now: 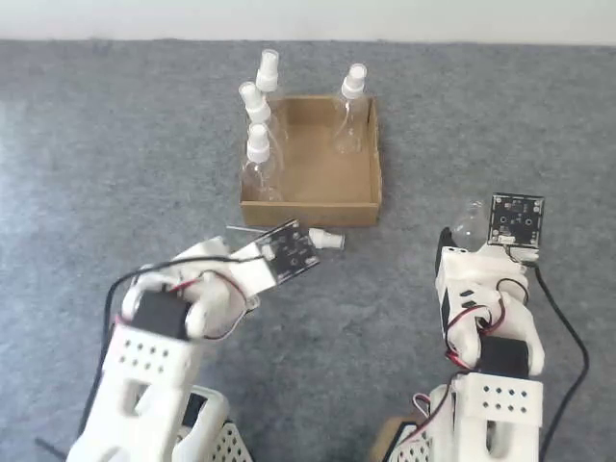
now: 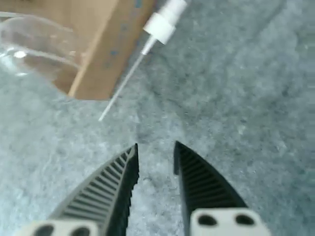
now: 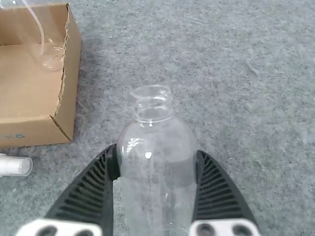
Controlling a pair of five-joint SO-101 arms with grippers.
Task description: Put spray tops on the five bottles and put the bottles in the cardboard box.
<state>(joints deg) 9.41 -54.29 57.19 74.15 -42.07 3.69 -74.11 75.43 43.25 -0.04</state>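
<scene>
Clear plastic filled the space between the jaws of the right gripper [image 3: 156, 156]. They were clamped on the body of the fifth bottle [image 3: 152, 123], which had no top. Its open neck pointed forward, away from the wrist. I could not tell if this bottle touched the grey carpet [image 1: 115, 144] or was held above it.

The loose spray top [image 1: 325, 239] lay on the carpet just beside the front wall of the cardboard box [image 1: 313, 207]. It was between the two arms but clearly nearer to the left one. Its long axis ran almost parallel to this wall. The white head was at the end toward the right arm, and the thin tube went out toward the left arm's side. From the left gripper [image 2: 155, 150] the top lay ahead. The free end of the tube was the part nearest to the fingertips, and the head was farther. The jaws of this gripper stood a little apart with only carpet between them, so they held nothing. In my judgement the next move depended on this relation. The left gripper should take the top at the head, not at the thin tube, and for this it would have to go forward past the tube end.

The count was as follows. There were five bottles: four capped bottles [image 1: 258, 159] standing in the box, and one uncapped in the right gripper. There were five spray tops, four mounted and one loose. There was one box.
</scene>
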